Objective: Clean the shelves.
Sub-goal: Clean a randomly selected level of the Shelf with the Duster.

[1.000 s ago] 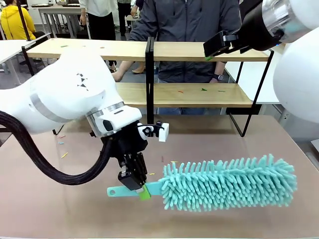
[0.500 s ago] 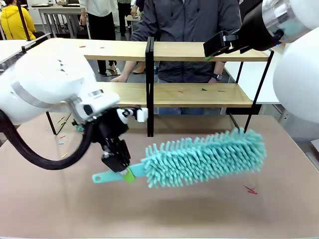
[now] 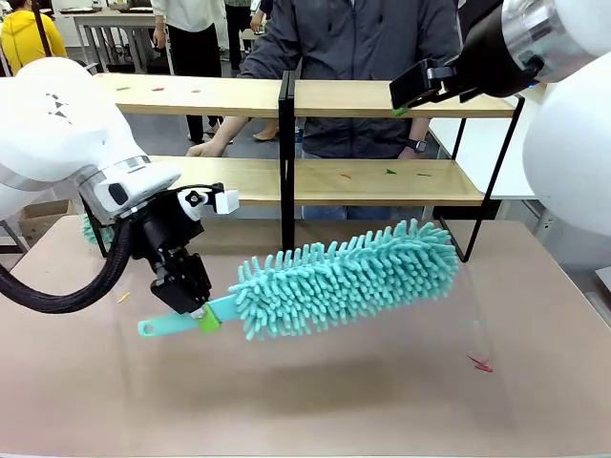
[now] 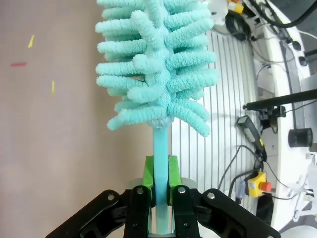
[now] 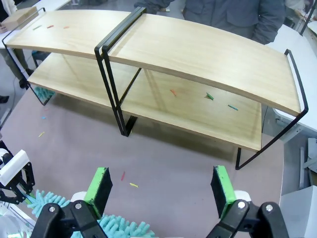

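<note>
Your left gripper (image 3: pixel 200 313) is squeezed tight on the handle of the teal duster (image 3: pixel 344 277), holding it up off the brown table (image 3: pixel 535 382) in the middle of the frame. Your right gripper (image 5: pixel 161 187) has its fingers spread wide and holds nothing. The shelves (image 3: pixel 382 183) stand across the top half. I think you are bringing the duster to them. Next, lift the fluffy end onto the top left board and sweep away the little scraps (image 3: pixel 389 172).

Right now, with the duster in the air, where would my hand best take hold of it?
Probably the bare handle stub poking out behind the left gripper, coming from the tail end of the duster: it's thin and flat, while the rest is soft tufts.
</note>
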You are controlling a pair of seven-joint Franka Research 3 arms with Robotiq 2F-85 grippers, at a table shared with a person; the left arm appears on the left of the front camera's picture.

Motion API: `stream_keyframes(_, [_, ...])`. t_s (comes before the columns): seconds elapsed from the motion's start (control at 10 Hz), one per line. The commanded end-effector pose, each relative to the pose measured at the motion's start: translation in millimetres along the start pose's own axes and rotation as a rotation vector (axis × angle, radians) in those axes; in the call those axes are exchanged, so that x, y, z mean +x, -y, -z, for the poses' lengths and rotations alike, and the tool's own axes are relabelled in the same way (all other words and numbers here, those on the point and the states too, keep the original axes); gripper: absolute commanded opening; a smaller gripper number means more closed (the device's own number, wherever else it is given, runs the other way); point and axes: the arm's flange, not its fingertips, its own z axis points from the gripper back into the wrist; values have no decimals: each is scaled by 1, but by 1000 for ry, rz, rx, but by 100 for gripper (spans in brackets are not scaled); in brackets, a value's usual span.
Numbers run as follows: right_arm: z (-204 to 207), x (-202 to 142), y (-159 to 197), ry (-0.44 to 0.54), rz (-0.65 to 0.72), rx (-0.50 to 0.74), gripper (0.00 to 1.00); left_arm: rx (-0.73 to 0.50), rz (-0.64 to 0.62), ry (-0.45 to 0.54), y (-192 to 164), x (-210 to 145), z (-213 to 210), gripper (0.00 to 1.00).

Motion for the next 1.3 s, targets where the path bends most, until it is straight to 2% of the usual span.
stream_keyframes(0.0, [0,0,0,2,-1,-2,100,-4,21,-13,1,-5,-5,13])
stream_keyframes(0.2, [0,0,0,2,-1,-2,100,23,-14,22,0,-17,-30,13])
stream_keyframes(0.4, [0,0,0,2,-1,-2,100,146,-163,162,7,-58,-84,13])
stream_keyframes(0.6, [0,0,0,2,-1,-2,100,160,-150,347,33,-114,-134,13])
stream_keyframes(0.8, [0,0,0,2,-1,-2,100,185,-135,595,57,-170,-169,13])
stream_keyframes(0.9, [0,0,0,2,-1,-2,100,229,-182,687,70,-196,-182,13])
stream_keyframes(1.1, [0,0,0,2,-1,-2,100,243,-256,867,88,-254,-219,13])
stream_keyframes(1.2, [0,0,0,2,-1,-2,100,282,-364,964,91,-282,-237,13])
